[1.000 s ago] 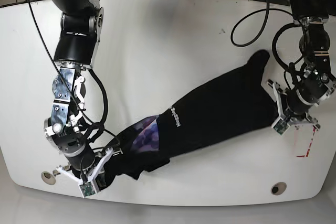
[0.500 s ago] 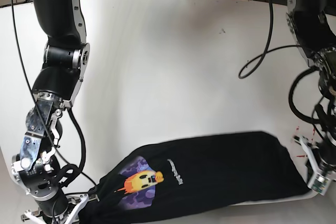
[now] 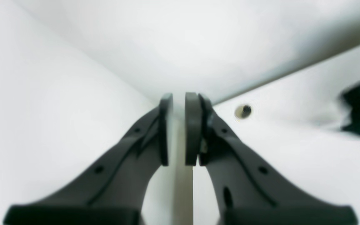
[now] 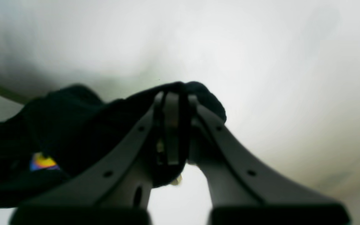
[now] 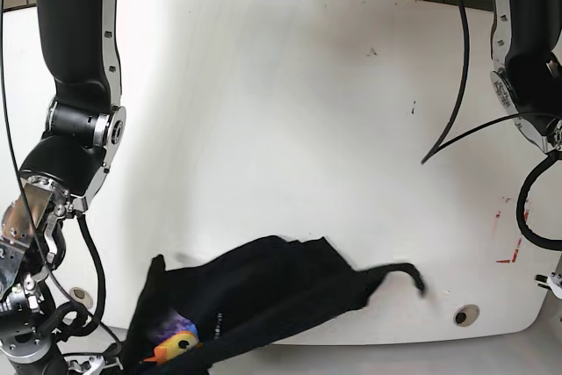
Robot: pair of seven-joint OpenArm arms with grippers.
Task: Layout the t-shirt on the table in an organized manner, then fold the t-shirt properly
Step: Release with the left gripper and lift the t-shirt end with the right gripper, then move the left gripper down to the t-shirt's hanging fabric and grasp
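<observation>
T-shirt (image 5: 263, 292) bunched at table (image 5: 263, 85) edge, 6 o'clock.
My right gripper (image 4: 175, 125) clamps black cloth; my left gripper (image 3: 178, 128) holds nothing, jaws narrowly parted beside a grommet hole (image 3: 243, 111).

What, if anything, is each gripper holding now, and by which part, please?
The right gripper pinches a bunched edge of the t-shirt; the left gripper holds nothing.

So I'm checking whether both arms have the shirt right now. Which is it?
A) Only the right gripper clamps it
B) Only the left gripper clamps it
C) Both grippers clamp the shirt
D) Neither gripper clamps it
A: in the right wrist view the right gripper is shut on black cloth of the t-shirt, while the left gripper has nothing between its fingers, only the white table beyond.
</observation>
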